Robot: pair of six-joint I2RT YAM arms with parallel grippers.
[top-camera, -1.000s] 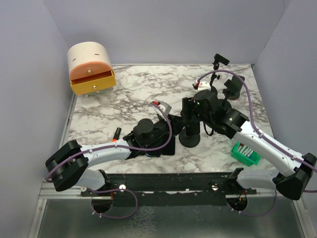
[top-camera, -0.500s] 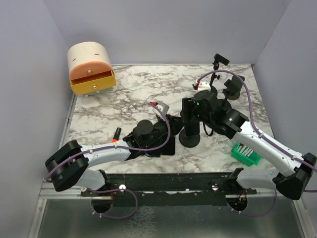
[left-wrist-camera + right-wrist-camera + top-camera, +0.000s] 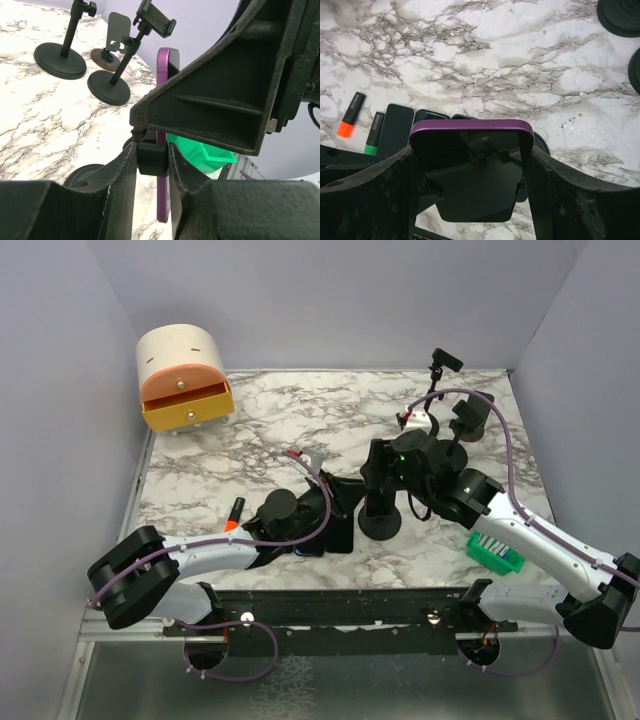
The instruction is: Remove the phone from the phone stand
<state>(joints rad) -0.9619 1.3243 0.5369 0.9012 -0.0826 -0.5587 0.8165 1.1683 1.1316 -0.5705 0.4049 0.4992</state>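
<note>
The phone [image 3: 472,170], dark-screened in a purple case, stands upright in the phone stand. My right gripper [image 3: 472,165] is shut on it, one finger on each long edge. In the left wrist view the phone shows as a thin purple edge [image 3: 167,65] behind the stand's black clamp block [image 3: 151,157]. My left gripper [image 3: 152,160] is shut on that block from both sides. From above, both grippers meet over the stand's round black base [image 3: 381,524], the left gripper [image 3: 343,492] from the left and the right gripper [image 3: 385,465] from the right. There the phone itself is hidden by the arms.
Several dark phones [image 3: 395,129] lie flat beside an orange highlighter [image 3: 351,115] and a green one [image 3: 374,133]. A green bin [image 3: 496,550] sits near right. Other black stands [image 3: 470,415] are at the back right, and a drawer box [image 3: 183,378] at back left.
My left gripper's jaws have closed in on the stand's clamp, and that arm has shifted slightly left. The right gripper keeps its hold on the phone.
</note>
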